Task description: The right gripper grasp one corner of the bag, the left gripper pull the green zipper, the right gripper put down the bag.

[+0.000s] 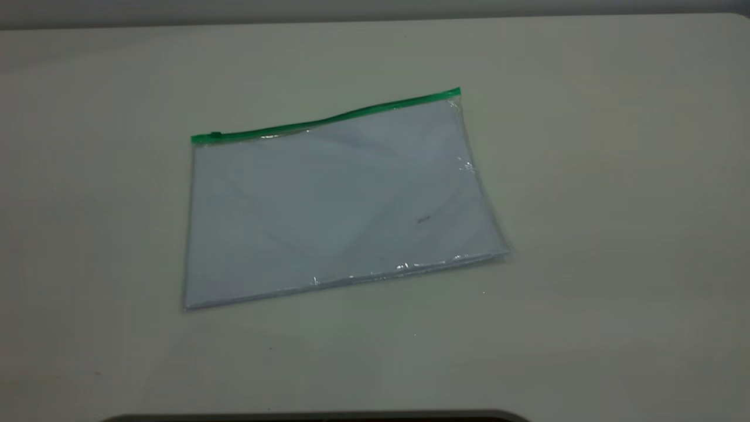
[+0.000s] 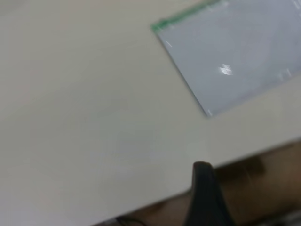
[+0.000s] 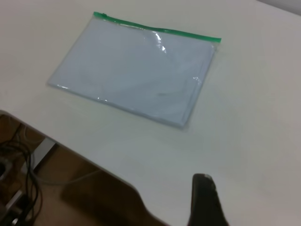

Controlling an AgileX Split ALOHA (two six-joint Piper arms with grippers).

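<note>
Both pincers are open; bag (image 1: 340, 205) lies flat on table (image 1: 615, 205), nothing beside it.

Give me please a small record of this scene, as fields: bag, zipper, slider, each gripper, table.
bag: lies flat on the table, white paper inside, nothing touches it
zipper: green strip along the bag's far edge in the exterior view
slider: near the strip's left end in the exterior view
left gripper: over the table's edge, apart from the bag; one dark finger shows
right gripper: near the table's edge, apart from the bag; one dark finger shows
table: pale top
</note>
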